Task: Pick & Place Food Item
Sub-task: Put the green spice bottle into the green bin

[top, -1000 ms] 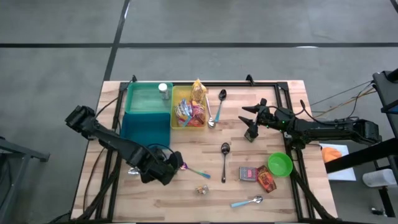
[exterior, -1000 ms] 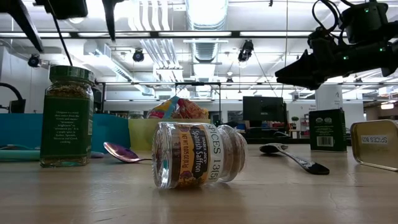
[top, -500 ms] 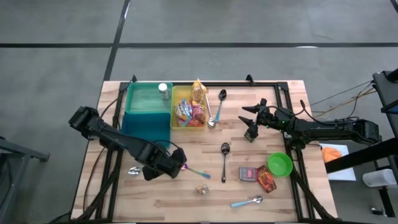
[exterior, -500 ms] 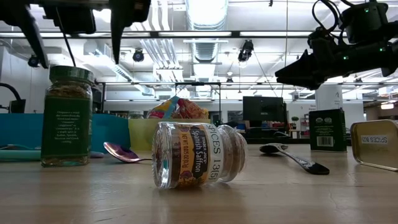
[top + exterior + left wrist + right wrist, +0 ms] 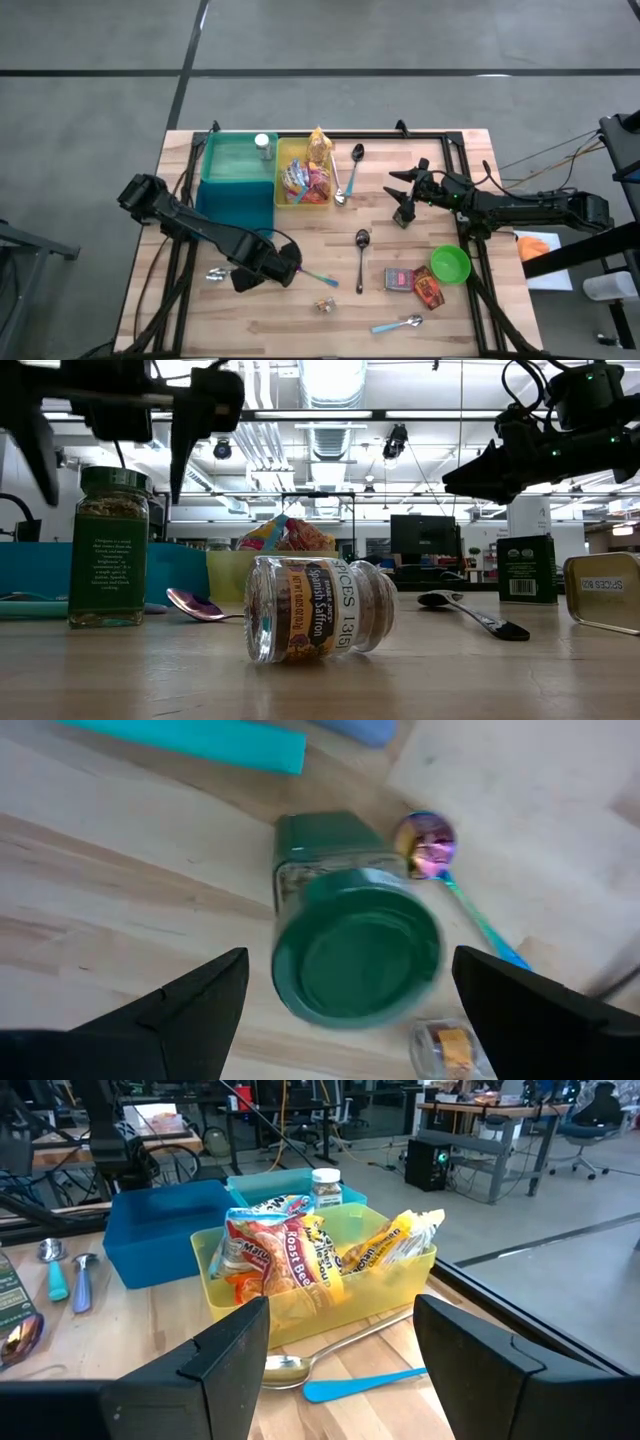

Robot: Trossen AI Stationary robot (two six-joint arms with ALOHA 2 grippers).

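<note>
**Operator A:** Where is the left end effector (image 5: 252, 277)?

**Operator B:** I have it low over the near left part of the table (image 5: 450, 330), right above the green-lidded jar (image 5: 355, 955). In my left wrist view its two fingers (image 5: 185, 1005) stand wide apart, one on each side of the lid, and neither one touches the jar. The level view shows that jar (image 5: 110, 550) standing upright on the wood, with the fingers hanging just above it.

**Operator A:** What lies around it?

**Operator B:** I see an iridescent spoon (image 5: 428, 848) just beside the jar, its handle running right. Farther right, near the table's front edge, a small saffron jar (image 5: 318, 608) lies on its side. A teal bin (image 5: 236, 180) sits far left, with a yellow bin (image 5: 283, 175) of snack packets (image 5: 290, 1260) touching its right side.

**Operator A:** And the right arm?

**Operator B:** The right end effector (image 5: 402, 197) waits in the air over the far right part of the table, pointing at the yellow bin. Its fingers are apart and hold nothing. A black spoon (image 5: 361, 252) lies near the middle, and a green bowl (image 5: 450, 264) sits to its right.
</note>
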